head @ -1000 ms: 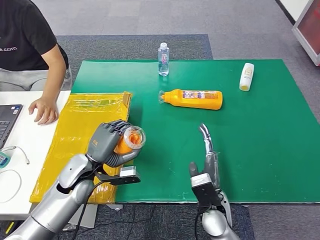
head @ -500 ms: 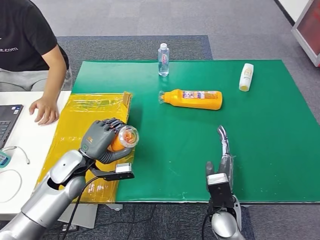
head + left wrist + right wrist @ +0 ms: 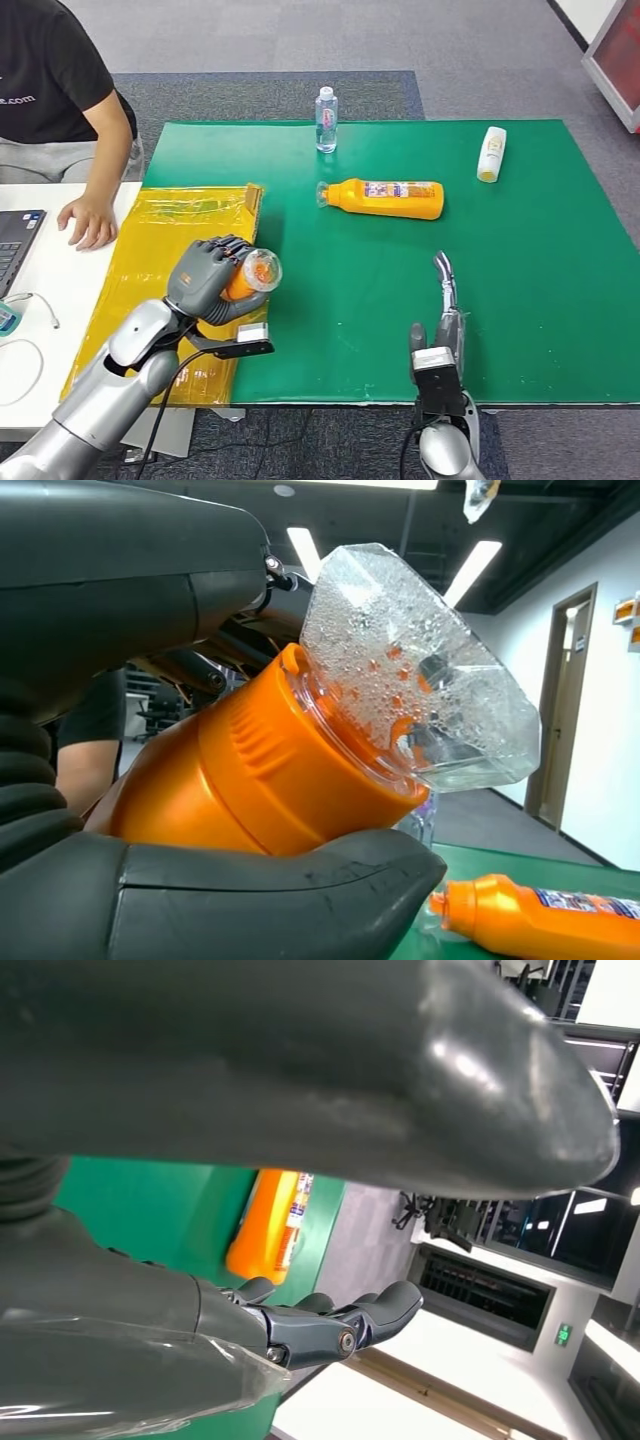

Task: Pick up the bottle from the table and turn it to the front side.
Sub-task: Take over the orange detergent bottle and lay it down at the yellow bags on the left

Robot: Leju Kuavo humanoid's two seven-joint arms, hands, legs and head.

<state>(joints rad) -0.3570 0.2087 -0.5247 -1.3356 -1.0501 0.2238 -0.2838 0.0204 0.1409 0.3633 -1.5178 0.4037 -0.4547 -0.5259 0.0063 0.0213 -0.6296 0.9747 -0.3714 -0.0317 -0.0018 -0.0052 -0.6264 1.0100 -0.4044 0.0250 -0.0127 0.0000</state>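
One bottle [image 3: 249,277] is already off the table [image 3: 528,300]: our left hand [image 3: 202,280] grips it round the orange body, and it hangs over the yellow sheet [image 3: 162,240] at the near left, where sheet meets green. Its clear cap points toward the right and a little up. In the left wrist view the thumb lies under the orange collar and the darker fingers [image 3: 226,660] close over it from the other side, with the cap bubbly inside. So we judge the pick-up done and the turning in hand. We cannot see the label under the fingers, so we cannot tell how far the front has come round.

The next move, we think, calls for a roll of the wrist about the bottle's long axis, with the grip kept firm on a smooth, part-filled body that could slip.

Our right hand [image 3: 445,315] stands at the near edge, fingers spread and straight, holding nothing, well apart from the held bottle.

Three other bottles sit on the green: a long orange one [image 3: 389,198] lying on its side mid-table, a small clear one [image 3: 327,118] upright at the far edge, and a white one [image 3: 493,153] lying at the far right. None is near the left hand. A person's hand [image 3: 89,220] rests on the white desk [image 3: 45,300] just left of the sheet, beside a laptop [image 3: 15,240]; we would keep the turn from swinging that way.
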